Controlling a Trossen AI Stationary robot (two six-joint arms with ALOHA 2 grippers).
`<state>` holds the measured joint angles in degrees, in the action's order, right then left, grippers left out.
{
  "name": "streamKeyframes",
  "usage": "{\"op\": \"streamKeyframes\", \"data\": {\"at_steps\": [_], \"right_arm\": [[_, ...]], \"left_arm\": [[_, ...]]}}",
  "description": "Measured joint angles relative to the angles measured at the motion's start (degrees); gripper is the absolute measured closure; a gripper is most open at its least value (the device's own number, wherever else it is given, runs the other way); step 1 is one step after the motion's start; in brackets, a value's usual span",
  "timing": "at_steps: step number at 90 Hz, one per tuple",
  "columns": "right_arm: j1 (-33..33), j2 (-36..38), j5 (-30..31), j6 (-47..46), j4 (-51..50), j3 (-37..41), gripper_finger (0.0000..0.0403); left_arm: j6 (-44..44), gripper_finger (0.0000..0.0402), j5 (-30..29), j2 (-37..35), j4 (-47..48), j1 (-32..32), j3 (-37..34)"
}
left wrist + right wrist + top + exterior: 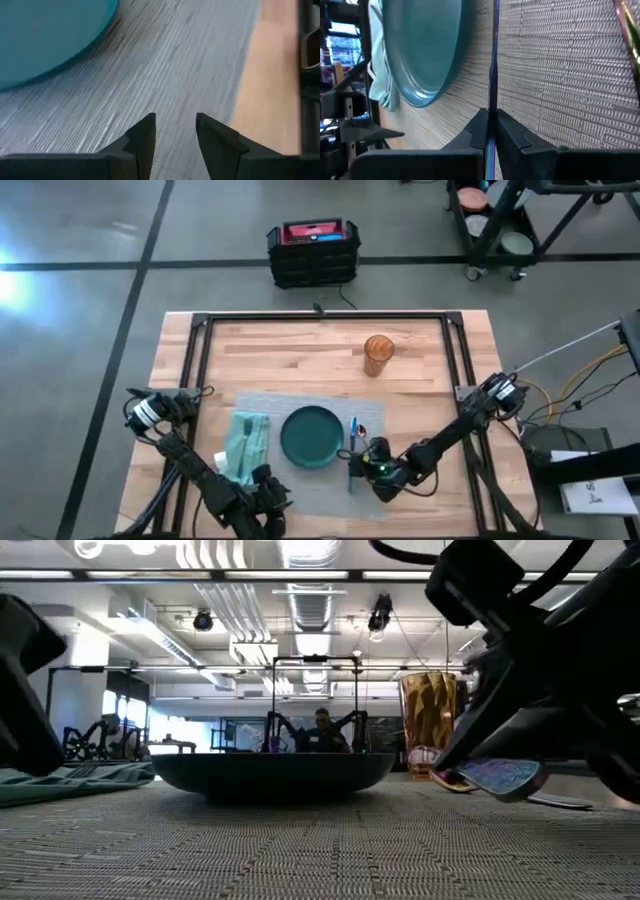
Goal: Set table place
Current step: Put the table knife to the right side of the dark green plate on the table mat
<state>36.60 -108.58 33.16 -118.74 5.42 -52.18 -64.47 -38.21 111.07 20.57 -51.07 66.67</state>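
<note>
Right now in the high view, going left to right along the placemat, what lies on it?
Light teal napkin → dark green plate → blue-handled utensil pinched in the right gripper, all on the grey placemat.

Bright overhead lighting, blurred foreground

Table [300,350] bears placemat [375,420], amber cup [378,354].

Plate [311,437] on placemat [300,405], napkin [246,444] left.
</note>
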Motion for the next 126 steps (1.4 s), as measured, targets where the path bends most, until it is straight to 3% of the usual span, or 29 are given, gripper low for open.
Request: {"op": "streamKeyframes", "data": {"at_steps": [45, 86, 102, 126], "right_arm": [[-0.94, -0.13, 0.42, -0.18, -0.67, -0.29, 0.0384], [-1.84, -0.15, -0.70, -1.16, -1.55, -0.34, 0.0295], [-2.14, -0.30, -2.37, 2.61, -2.54, -1.41, 0.0273], [-2.73, -0.35, -2.77, 5.31, -15.84, -6.24, 0.0281]], "left_arm": [[-2.06, 0.0287, -0.10, 0.00, -2.79, 0.15, -2.32], [-1.86, 0.0288, -0.14, 0.00, -2.77, 0.15, -2.32], [-1.86, 0.0288, -0.14, 0.00, -2.79, 0.15, -2.32], [-1.86, 0.0287, -0.14, 0.02, -3.27, 0.15, -2.32]]}}
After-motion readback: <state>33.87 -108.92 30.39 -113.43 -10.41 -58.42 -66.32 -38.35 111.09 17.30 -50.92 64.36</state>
